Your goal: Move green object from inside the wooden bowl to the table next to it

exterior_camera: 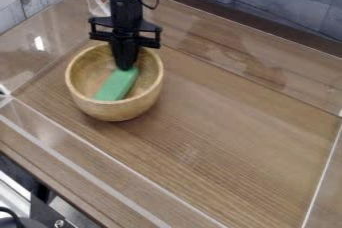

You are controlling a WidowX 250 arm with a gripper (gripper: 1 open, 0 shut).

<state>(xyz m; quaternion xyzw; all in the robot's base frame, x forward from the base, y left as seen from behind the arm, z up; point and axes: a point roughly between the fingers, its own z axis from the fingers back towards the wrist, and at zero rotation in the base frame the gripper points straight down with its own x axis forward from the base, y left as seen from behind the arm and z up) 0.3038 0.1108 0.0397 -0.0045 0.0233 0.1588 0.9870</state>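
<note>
End effector [124, 64] vertical, jaws closed on upper end of green block [119, 83], which lies inside wooden bowl [115, 81] on surface [241, 112], prob. prepped for lift-out.

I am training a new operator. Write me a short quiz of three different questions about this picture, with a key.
1. True or false: the green block lies on the table beside the wooden bowl.
2. Where is the gripper placed?
A. Over the bare tabletop, right of the bowl
B. Reaching down into the bowl, at the block's far end
C. Against the clear acrylic wall
3. Fill in: the gripper points ____ toward the bowl.

Key:
1. False; the block is inside the bowl.
2. B
3. down
</note>
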